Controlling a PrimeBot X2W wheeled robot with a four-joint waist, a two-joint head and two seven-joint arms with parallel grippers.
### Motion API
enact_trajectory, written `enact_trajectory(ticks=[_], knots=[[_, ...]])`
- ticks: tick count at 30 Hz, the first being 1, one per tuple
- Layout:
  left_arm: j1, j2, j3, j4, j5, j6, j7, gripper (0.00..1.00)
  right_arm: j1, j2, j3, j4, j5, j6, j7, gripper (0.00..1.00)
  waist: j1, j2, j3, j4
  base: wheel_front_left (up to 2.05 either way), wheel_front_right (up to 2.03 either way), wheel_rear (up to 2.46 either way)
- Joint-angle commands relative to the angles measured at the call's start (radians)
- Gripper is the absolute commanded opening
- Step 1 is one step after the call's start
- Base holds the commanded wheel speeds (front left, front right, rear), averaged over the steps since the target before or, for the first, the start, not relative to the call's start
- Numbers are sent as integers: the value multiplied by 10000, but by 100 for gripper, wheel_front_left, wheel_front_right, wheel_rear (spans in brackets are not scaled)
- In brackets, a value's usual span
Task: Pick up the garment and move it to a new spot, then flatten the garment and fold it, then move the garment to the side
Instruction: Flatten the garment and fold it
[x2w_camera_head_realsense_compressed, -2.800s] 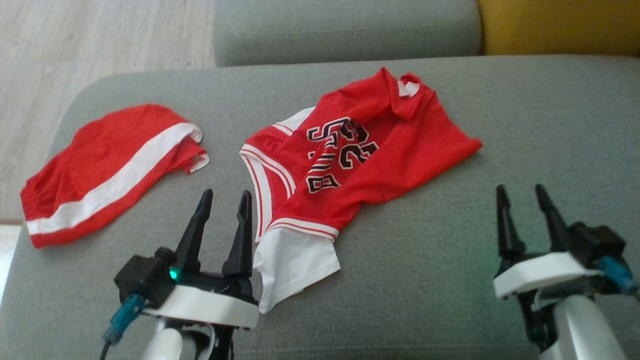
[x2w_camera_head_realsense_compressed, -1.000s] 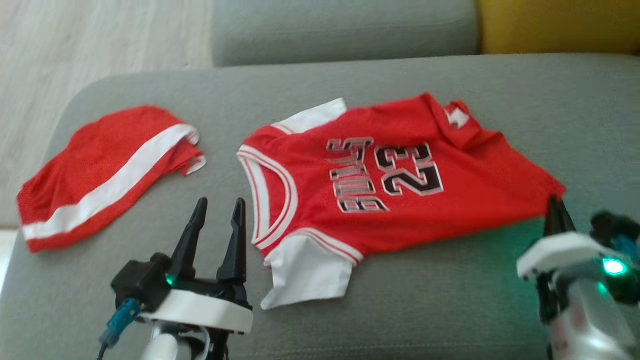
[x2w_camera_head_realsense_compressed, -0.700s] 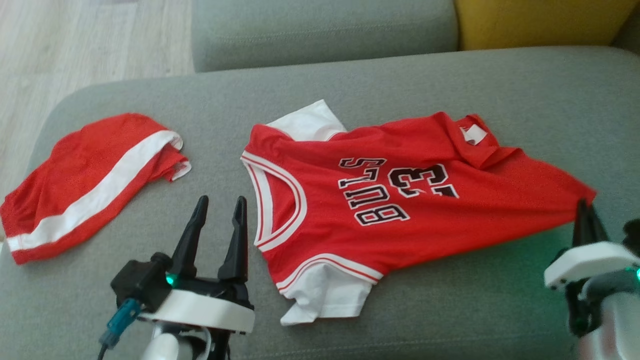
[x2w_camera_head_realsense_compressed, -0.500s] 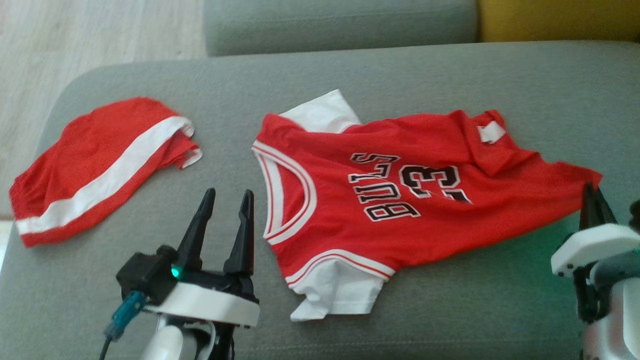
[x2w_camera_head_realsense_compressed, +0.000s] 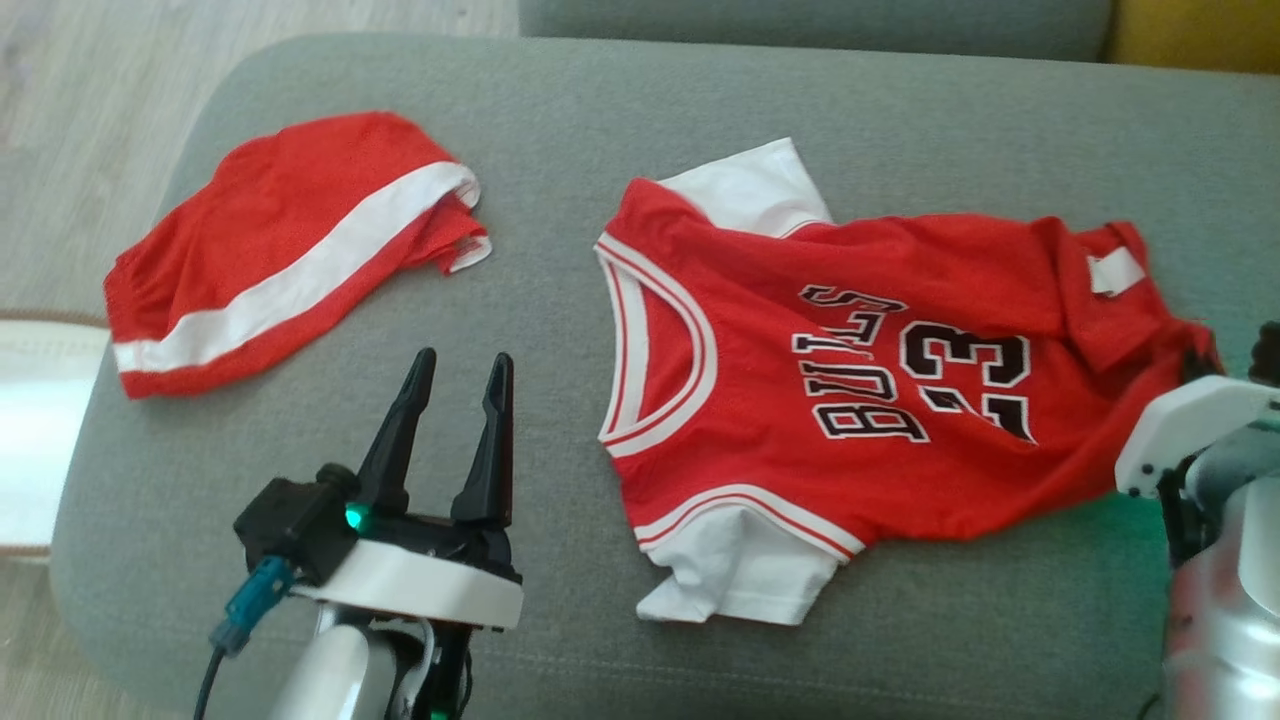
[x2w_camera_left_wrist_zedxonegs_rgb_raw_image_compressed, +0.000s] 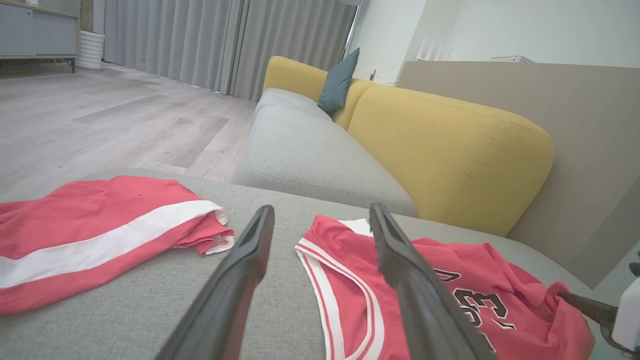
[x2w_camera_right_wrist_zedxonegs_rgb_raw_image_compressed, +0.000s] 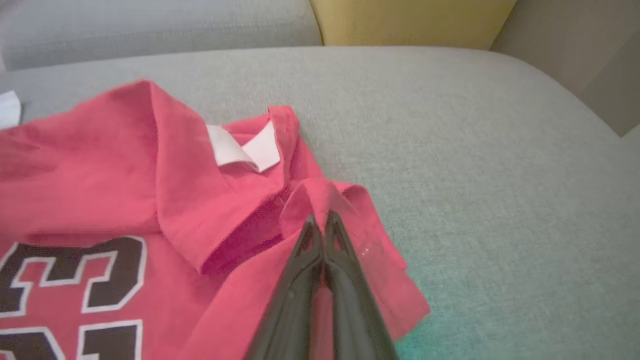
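The garment (x2w_camera_head_realsense_compressed: 850, 330) is a red jersey with white sleeves and black lettering, lying spread on the grey cushion (x2w_camera_head_realsense_compressed: 560, 120), neck to the left. My right gripper (x2w_camera_head_realsense_compressed: 1197, 365) is shut on a bunched fold of its hem at the right end; the right wrist view shows the closed tips (x2w_camera_right_wrist_zedxonegs_rgb_raw_image_compressed: 320, 220) pinching red cloth of the garment (x2w_camera_right_wrist_zedxonegs_rgb_raw_image_compressed: 100, 165). My left gripper (x2w_camera_head_realsense_compressed: 462, 358) hovers open, left of the neckline, holding nothing. In the left wrist view its fingers (x2w_camera_left_wrist_zedxonegs_rgb_raw_image_compressed: 322, 210) frame the garment's (x2w_camera_left_wrist_zedxonegs_rgb_raw_image_compressed: 350, 260) collar.
Red shorts with a white stripe (x2w_camera_head_realsense_compressed: 290, 250) lie at the cushion's left end, also in the left wrist view (x2w_camera_left_wrist_zedxonegs_rgb_raw_image_compressed: 100, 235). The cushion's rounded edge drops to wooden floor (x2w_camera_head_realsense_compressed: 60, 100) on the left. A yellow sofa back (x2w_camera_left_wrist_zedxonegs_rgb_raw_image_compressed: 440, 150) stands behind.
The right gripper, earlier open and apart from the crumpled jersey, has shut on its hem and drawn it rightward, spreading it out. The camera has shifted. The left gripper stays open in place.
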Motion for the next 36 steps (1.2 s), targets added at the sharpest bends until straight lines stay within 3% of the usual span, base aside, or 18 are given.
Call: enact_trajectory(ticks=[1,2,12,19,29,36], knots=[[-571,-1,231,-308,-77,-48,-53,100,-497,-51,-27,13,-427,-7,-14,64,0,0,85,116,0,0,0],[-583,-1,230,-304,-82,-52,-53,100,-573,-51,-196,145,-598,-7,-98,100,0,0,90,132,0,0,0],[-478,-1,254,-207,-22,-33,-53,100,-934,-51,-392,880,-496,-7,-1869,100,0,0,-266,-265,0,0,0],[-150,-1,193,-48,8,-40,-53,100,-385,-51,1409,1214,1449,-7,-3457,100,0,0,-963,-859,0,0,0],[313,-1,-15,515,25,4,-53,100,2028,-51,3452,-857,4324,-7,-4078,100,0,0,-1509,-1379,0,0,0],[130,-1,-9,1413,-12,362,-53,100,2858,-51,4076,-2369,4841,-7,-3910,100,0,0,-1360,-1870,0,0,0]])
